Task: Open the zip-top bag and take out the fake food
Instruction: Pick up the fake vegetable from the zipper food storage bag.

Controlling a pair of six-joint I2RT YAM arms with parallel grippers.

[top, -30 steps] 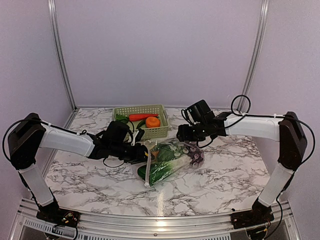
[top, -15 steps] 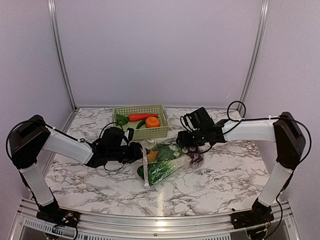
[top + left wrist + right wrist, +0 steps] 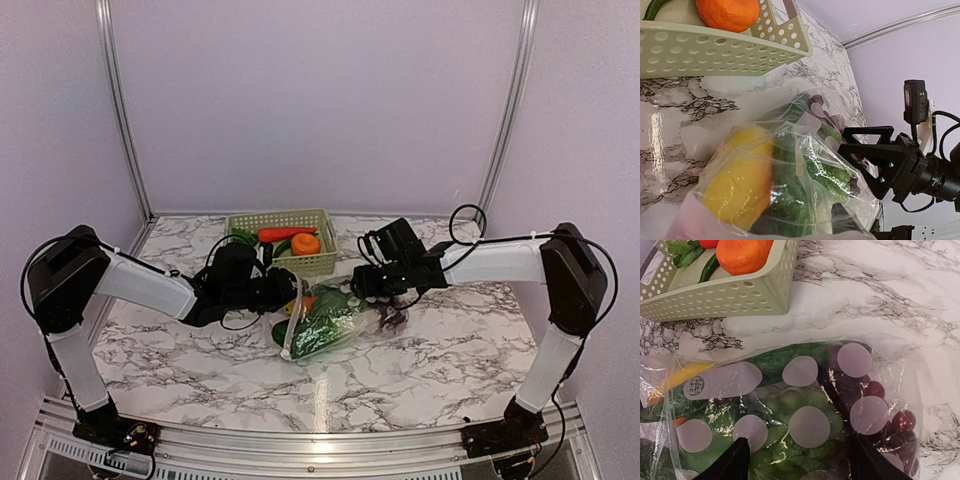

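The zip-top bag (image 3: 325,322) lies on the marble table in front of the basket, its zip strip (image 3: 292,322) raised at the left end. Inside it are fake food pieces: a yellow piece (image 3: 737,185), green leafy ones (image 3: 785,450) and purple grapes (image 3: 875,390). My left gripper (image 3: 288,294) is closing on the bag's zip end; the bag fills the left wrist view (image 3: 800,175) and hides the fingers. My right gripper (image 3: 800,465) is open, its fingers (image 3: 735,462) straddling the bag's far end from above. It also shows in the top view (image 3: 366,286).
The pale green lattice basket (image 3: 240,222) stands just behind the bag and holds a carrot (image 3: 285,234), an orange piece (image 3: 306,244) and a green piece. Its near wall (image 3: 725,297) is close to both grippers. The right gripper's black fingers (image 3: 875,160) show beyond the bag.
My left gripper has moved back, lifting the zip end; the bag has bunched and shifted with it. My right gripper has come down onto the bag's far end.
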